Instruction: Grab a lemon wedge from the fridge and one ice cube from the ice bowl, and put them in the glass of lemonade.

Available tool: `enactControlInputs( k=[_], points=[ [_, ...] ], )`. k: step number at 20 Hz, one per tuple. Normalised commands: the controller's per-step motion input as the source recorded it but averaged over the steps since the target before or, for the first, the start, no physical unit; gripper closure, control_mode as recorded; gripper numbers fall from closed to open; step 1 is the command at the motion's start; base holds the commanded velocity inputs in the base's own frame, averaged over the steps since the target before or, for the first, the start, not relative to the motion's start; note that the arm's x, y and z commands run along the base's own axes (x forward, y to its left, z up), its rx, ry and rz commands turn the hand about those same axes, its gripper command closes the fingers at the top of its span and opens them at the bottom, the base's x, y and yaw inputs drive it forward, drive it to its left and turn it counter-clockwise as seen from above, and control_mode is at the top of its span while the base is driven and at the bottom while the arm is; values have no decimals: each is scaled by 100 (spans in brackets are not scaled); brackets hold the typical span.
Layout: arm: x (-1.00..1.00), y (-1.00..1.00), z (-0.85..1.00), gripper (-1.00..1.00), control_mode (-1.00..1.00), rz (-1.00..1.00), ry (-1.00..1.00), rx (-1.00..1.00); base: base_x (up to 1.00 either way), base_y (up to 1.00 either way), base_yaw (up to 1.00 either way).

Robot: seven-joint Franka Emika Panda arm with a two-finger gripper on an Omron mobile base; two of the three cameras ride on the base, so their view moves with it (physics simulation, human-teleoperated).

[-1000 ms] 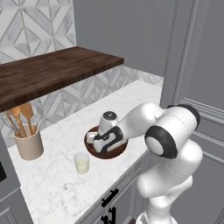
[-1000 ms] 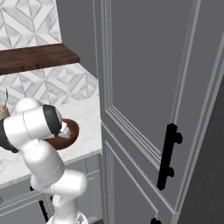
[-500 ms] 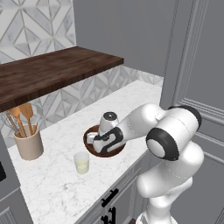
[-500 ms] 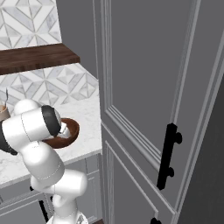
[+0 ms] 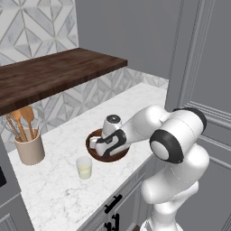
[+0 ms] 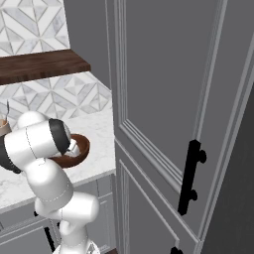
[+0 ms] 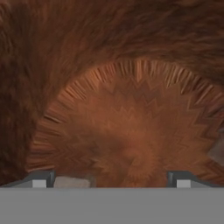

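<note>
The counter (image 5: 135, 103) of white marble carries the ice bowl and the glass. The arm (image 5: 149, 131) bends low over it from the front edge. The ice bowl (image 5: 92, 137) sits mid-counter, the hand inside it. The glass (image 5: 84, 168) of lemonade stands just beside the bowl. The gripper (image 7: 111, 177) is at the bowl floor (image 7: 127, 127), fingertips (image 7: 39, 178) spread apart; a pale cube (image 7: 72, 181) lies against one fingertip.

The white marble counter (image 5: 58, 189) carries the dark brown ice bowl (image 5: 94, 152) near its front edge, the glass of lemonade (image 5: 84, 168) just beside it, and a beige utensil cup (image 5: 30, 150) well apart
</note>
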Motion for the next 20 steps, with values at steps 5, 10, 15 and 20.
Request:
enactControlInputs(
  k=[5, 10, 15, 20],
  points=[
    [0, 0, 0, -100, -100, 0, 4, 0, 0, 0, 0],
    [0, 0, 0, 100, -100, 0, 4, 0, 0, 0, 0],
    [0, 0, 0, 100, -100, 0, 0, 0, 0, 0, 0],
    [0, 0, 0, 100, -100, 0, 0, 0, 0, 0, 0]
  ],
)
